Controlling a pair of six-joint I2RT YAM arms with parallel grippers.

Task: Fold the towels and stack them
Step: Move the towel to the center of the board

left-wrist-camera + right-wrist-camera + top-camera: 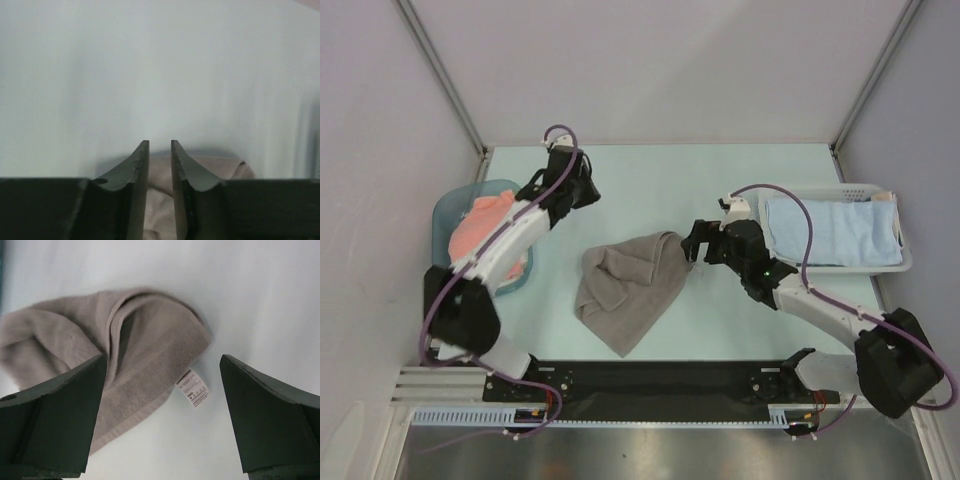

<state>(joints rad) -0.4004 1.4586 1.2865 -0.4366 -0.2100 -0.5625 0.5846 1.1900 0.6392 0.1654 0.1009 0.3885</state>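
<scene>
Pale green tabletop (720, 180) is seen under both arms, closed in by lilac-grey walls. The right gripper (162, 357) is held with its jaws wide apart and nothing clamped, over the right corner of the grey towel (628, 285). That towel is left crumpled and loosely doubled at mid-table, a small white label (194, 387) shown at its hem. The left gripper (160, 142) is parted by a narrow gap and is empty, far-left of that towel. A salmon-pink towel (485, 225) is bundled in the blue tub (445, 210) at left, partly hidden by the left arm. A light blue towel (830, 232) is laid in the white basket (830, 190) at right. The blurred pale cloth (220, 167) beneath the left fingers cannot be identified.
</scene>
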